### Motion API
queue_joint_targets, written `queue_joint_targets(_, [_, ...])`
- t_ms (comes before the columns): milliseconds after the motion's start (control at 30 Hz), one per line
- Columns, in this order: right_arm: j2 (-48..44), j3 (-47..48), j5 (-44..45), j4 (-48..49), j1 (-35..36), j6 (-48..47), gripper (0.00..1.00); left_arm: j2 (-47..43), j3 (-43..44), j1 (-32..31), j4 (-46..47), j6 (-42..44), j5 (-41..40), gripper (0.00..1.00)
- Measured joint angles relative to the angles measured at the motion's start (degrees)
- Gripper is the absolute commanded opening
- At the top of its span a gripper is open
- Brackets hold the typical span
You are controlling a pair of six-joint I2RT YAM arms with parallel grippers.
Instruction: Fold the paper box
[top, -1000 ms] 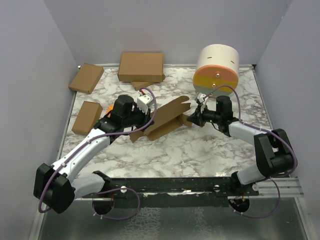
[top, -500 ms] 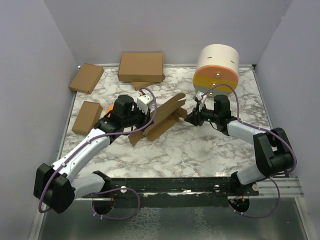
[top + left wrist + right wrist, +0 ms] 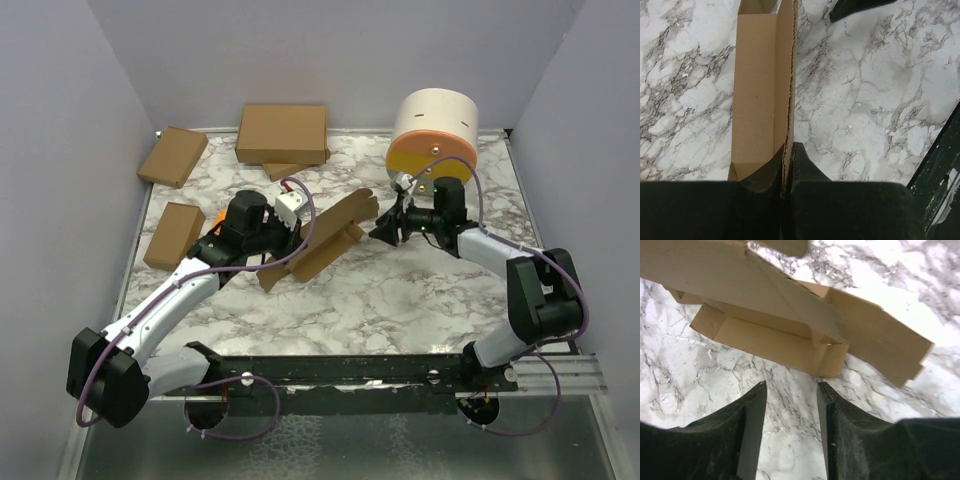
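Note:
The paper box (image 3: 330, 235) is a brown cardboard die-cut, partly folded into a trough, lying slantwise at the table's middle. My left gripper (image 3: 290, 240) is shut on one upright wall of it at its near-left end; the left wrist view shows the wall's torn-looking edge (image 3: 788, 100) pinched between the jaws (image 3: 789, 150). My right gripper (image 3: 380, 231) is opening and empty just right of the box's far end. In the right wrist view (image 3: 790, 385) the box's folded corner (image 3: 830, 360) lies just beyond the fingertips, not touching them.
A large cream and orange cylinder (image 3: 433, 135) stands at the back right, close behind my right arm. A wide brown carton (image 3: 282, 133) sits at the back, with smaller brown cartons at the left (image 3: 172, 155) (image 3: 175, 234). An orange item (image 3: 218, 216) peeks out by the left arm.
My right gripper has let go of the box's right end and is still opening close by it. The box's raised flaps have dropped lower. The left gripper still holds.

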Motion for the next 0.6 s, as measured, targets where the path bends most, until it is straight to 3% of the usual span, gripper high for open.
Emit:
queue_joint_targets(133, [-0.11, 2.69, -5.75, -1.90, -6.67, -1.84, 0.45, -0.24, 0.00, 0.00, -0.13, 0.87, 0.31, 0.00])
queue_joint_targets(267, [0.24, 8.17, -6.34, -4.22, -10.78, -5.35, 0.16, -0.50, 0.00, 0.00, -0.55, 1.97, 0.52, 0.00])
queue_joint_targets(367, [2.32, 13.27, -5.79, -4.35, -10.49, -8.44, 0.05, -0.55, 0.02, 0.00, -1.01, 2.86, 0.68, 0.00])
queue_joint_targets(600, [12.02, 24.70, -5.79, -9.66, -8.46, -13.81, 0.10, -0.96, 0.02, 0.00, -2.05, 4.94, 1.57, 0.00])
